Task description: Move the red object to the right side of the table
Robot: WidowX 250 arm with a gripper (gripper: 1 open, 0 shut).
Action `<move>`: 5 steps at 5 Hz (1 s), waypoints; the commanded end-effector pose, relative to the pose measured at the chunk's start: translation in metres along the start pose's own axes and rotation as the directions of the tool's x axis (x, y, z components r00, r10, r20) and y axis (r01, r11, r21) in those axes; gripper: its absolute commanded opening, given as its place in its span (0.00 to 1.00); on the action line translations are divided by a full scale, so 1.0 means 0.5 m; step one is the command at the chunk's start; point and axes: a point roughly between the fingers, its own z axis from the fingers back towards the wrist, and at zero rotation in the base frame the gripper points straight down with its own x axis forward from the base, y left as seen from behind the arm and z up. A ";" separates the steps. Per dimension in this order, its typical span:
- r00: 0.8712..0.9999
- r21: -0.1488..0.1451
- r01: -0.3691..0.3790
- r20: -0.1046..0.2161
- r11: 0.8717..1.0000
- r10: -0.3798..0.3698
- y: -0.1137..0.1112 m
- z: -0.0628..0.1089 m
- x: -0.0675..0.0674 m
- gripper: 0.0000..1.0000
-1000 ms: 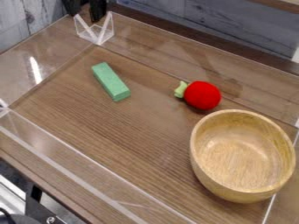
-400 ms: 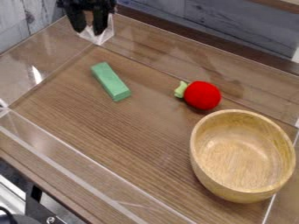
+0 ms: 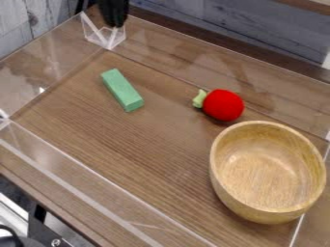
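The red object (image 3: 223,104), a small round toy with a green leafy cap on its left, lies on the wood-grain table (image 3: 129,164) right of centre, just above the wooden bowl. My gripper (image 3: 111,13) hangs at the top left edge of the view, above the far left corner of the table and well away from the red object. Its dark fingers are drawn together with nothing between them.
A green rectangular block (image 3: 123,89) lies left of centre. A large wooden bowl (image 3: 268,172) fills the near right corner. Low clear acrylic walls (image 3: 77,183) border the tabletop, with a clear corner bracket (image 3: 106,37) under the gripper.
The gripper's fingers have come together from a spread stance, and it has shifted slightly up and right at the top left. The red object, block and bowl have not moved.
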 end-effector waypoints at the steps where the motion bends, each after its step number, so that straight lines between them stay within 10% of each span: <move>1: 0.998 -0.021 -0.049 0.038 0.999 0.050 -0.067 0.053 -0.022 0.00; 2: 0.996 -0.031 -0.085 0.001 0.996 0.085 -0.124 0.040 -0.036 1.00; 4: 0.930 -0.071 -0.367 -0.043 0.927 0.365 -0.138 0.009 -0.042 1.00; 5: 0.861 -0.087 -0.508 -0.065 0.857 0.504 -0.136 0.005 -0.034 1.00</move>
